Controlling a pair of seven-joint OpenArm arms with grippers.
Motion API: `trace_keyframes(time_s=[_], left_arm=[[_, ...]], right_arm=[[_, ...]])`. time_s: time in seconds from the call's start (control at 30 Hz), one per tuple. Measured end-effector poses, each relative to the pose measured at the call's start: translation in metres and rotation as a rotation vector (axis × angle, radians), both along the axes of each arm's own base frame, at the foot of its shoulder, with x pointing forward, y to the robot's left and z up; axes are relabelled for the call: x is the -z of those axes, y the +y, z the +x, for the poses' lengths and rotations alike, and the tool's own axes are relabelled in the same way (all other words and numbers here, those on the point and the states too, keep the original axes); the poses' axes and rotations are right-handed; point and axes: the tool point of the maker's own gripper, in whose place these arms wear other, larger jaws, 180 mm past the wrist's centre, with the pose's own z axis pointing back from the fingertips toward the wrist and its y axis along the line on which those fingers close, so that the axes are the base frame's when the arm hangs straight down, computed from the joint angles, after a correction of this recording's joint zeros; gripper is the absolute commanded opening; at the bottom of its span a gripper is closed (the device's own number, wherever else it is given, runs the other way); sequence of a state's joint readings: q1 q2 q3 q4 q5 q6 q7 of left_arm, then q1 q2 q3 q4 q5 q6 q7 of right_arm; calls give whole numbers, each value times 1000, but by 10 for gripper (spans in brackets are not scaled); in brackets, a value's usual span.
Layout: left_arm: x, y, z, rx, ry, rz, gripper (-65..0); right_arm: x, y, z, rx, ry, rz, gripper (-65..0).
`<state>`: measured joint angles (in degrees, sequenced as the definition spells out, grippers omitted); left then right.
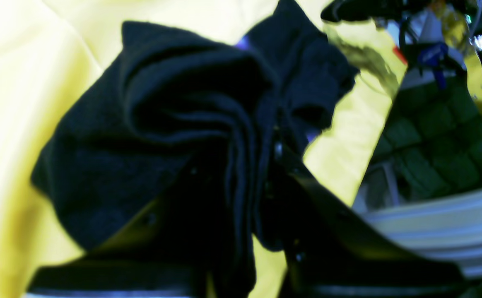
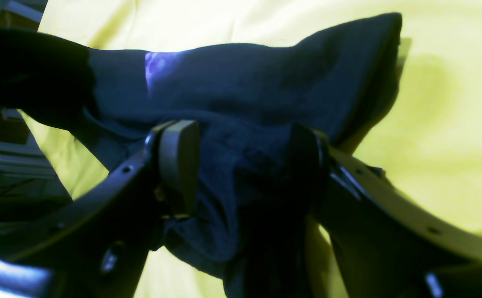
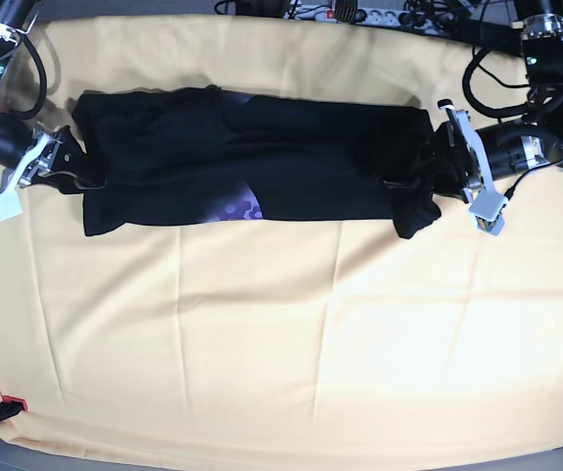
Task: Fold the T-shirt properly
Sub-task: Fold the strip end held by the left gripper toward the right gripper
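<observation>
While only the left gripper (image 3: 438,169) clamps one of its ends, the black T-shirt (image 3: 252,167) stretches lengthwise along the desk's far edge, a purple print patch showing.

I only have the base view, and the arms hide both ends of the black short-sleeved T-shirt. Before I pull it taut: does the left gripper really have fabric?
Observer: Yes. The left wrist view shows the left gripper closed on a pleated bunch of the black short-sleeved T-shirt.
Operator: And the right side?
Observer: The right gripper has its fingers fairly wide apart, with no fabric gripped between them.
Operator: Is that end lying flat?
Observer: No. In the right wrist view it lies rumpled on the pale yellow cloth and casts a shadow on it.
</observation>
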<state>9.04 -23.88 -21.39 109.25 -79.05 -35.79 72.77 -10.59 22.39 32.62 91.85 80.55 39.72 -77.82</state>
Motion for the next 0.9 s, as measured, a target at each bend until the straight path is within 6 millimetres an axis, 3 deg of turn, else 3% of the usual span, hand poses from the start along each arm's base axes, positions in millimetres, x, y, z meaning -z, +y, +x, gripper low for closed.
trace_keyframes(time_s=[0.1,0.27,0.33,0.67,0.73,0.8,0.9], left_arm=[[0,-6,1,-12,4,-55,-634],[-4,-10,-5,17,22,-96,-276],[-3,-10,-6,20,25,-92,-246],[-8,-12,-2,6,-6,-119,-261],[-1,-6,7,-47,-26,-67,-389],[7,11,22,-165,-23,-3,-628],[24,50,41,-343,-17,152,-650]], right_arm=[[0,0,0,0,0,1,-288],[0,0,0,0,-1,0,-288],[-1,-1,1,0,-3,-1,-288],[-4,-1,3,1,-13,2,-288],[-4,-3,2,-1,-12,-4,-288],[-6,-9,3,-5,-11,-29,-288],[-12,-22,4,-4,-16,-68,-288]])
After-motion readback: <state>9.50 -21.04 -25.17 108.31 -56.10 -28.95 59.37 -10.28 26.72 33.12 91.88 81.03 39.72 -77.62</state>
